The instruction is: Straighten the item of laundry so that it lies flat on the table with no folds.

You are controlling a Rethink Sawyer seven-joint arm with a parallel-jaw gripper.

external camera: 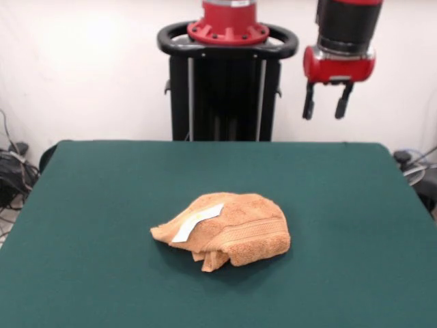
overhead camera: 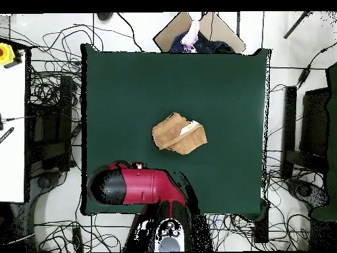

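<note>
Gripper point(external camera: 327, 104): raised high above the table's far edge in the front view, its two dark fingers point(external camera: 309, 102) spread apart and hanging straight down with nothing between them. In the overhead view the red arm point(overhead camera: 128, 186) covers it, lying over the table's robot-side edge.

Towel point(external camera: 225, 228): well below the gripper and to its left in the front view, apart from it, lying near the middle of the table point(external camera: 82, 205). It is bunched into a rounded heap with folds tucked under its near edge (one woven band shows along the right-hand lobe). A white tag point(external camera: 197, 221) lies across the upper left of the heap.

Overhead view, left to right: the arm at lower left, then the towel point(overhead camera: 178, 133) beyond it, crumpled into a compact lump on the green top point(overhead camera: 224, 85). An open box with cloth items shows at the table's far edge.
</note>
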